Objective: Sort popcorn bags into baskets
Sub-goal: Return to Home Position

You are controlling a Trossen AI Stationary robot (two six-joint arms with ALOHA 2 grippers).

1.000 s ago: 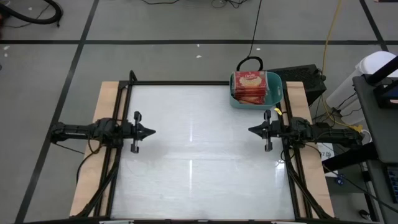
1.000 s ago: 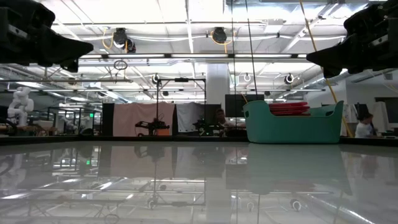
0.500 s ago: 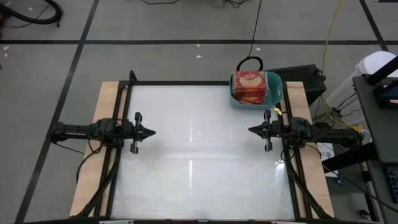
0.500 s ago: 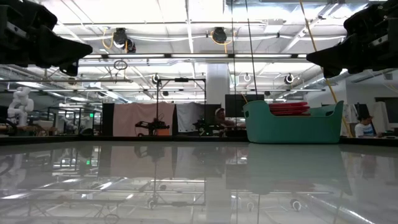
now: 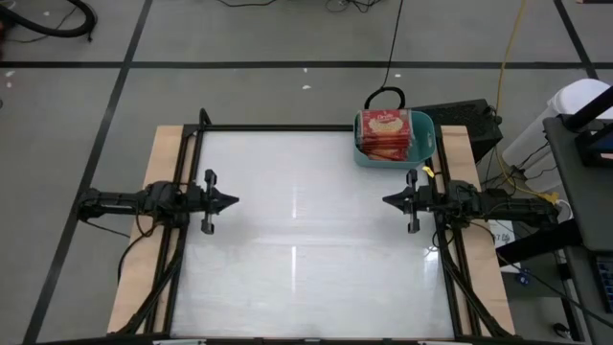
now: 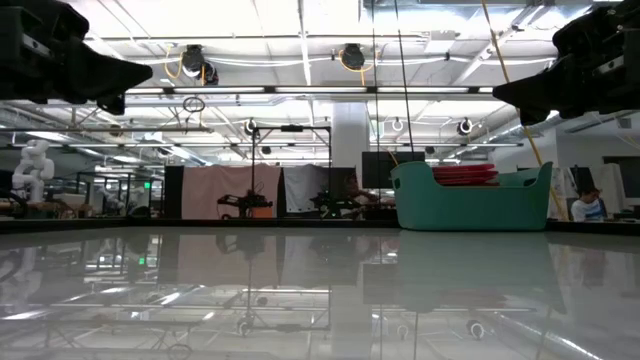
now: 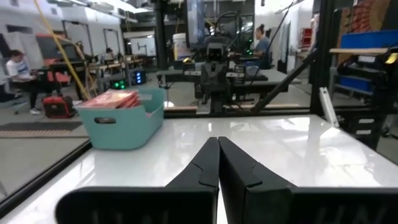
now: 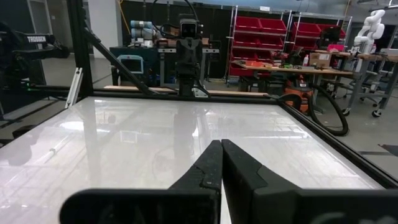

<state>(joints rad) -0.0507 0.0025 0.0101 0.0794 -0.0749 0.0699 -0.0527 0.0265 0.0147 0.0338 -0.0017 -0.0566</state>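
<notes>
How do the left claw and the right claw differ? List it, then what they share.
The left claw sits at the table's left edge, pointing right; the right claw sits at its right edge, pointing left. The right claw is close to the green tub of popcorn bags; the left claw is far across the table from it. Both are shut, empty and held above the surface.

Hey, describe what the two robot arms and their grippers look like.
The left arm and right arm are black, slim and jointed. The left gripper and right gripper each have a short crossbar and two black wedge-shaped fingers narrowing toward the tips. A small yellow mark shows on the right arm.
</notes>
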